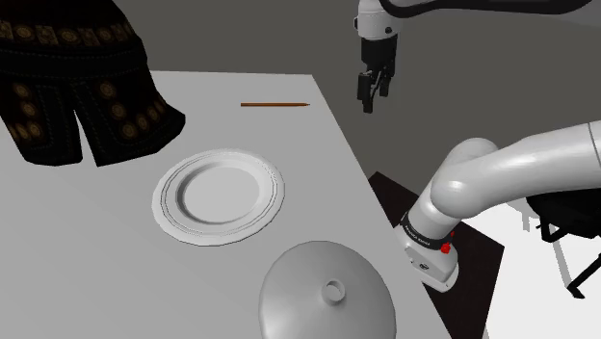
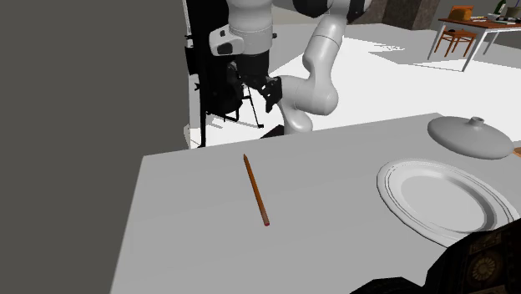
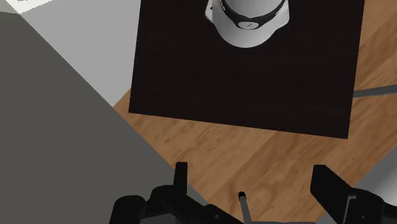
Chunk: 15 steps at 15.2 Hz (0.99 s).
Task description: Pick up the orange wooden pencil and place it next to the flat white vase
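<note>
The thin orange pencil [image 1: 274, 104] [image 2: 255, 190] lies flat on the grey table [image 1: 106, 260] [image 2: 192, 234] near its far edge in the shoulder view. My black gripper [image 1: 371, 96] [image 2: 252, 83] [image 3: 254, 181] hangs open and empty off the table's side edge, apart from the pencil and above the wooden floor [image 3: 254, 146]. The flat, dome-shaped white vase [image 1: 318, 299] [image 2: 467, 138] with a small neck stands at the table's near end in the shoulder view, far from the pencil.
A white plate [image 1: 169, 217] [image 2: 392, 188] lies between the pencil and the vase. A dark patterned object [image 1: 77, 87] [image 2: 476, 259] stands at the shoulder view's left. My base [image 3: 251, 22] sits on its dark stand [image 3: 242, 83] beside the table corner [image 3: 57, 127].
</note>
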Each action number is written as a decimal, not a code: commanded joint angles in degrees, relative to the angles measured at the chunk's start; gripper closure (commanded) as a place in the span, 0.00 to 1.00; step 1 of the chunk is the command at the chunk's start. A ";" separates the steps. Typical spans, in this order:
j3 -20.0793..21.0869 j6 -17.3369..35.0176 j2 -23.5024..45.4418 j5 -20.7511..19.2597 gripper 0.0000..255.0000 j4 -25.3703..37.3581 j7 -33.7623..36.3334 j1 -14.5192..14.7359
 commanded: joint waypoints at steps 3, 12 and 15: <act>-0.97 2.48 3.95 0.71 0.00 2.28 -3.35 1.23; -3.83 9.49 21.01 6.17 0.00 15.30 -19.04 6.83; -4.20 10.27 26.38 8.63 0.00 20.58 -24.33 8.51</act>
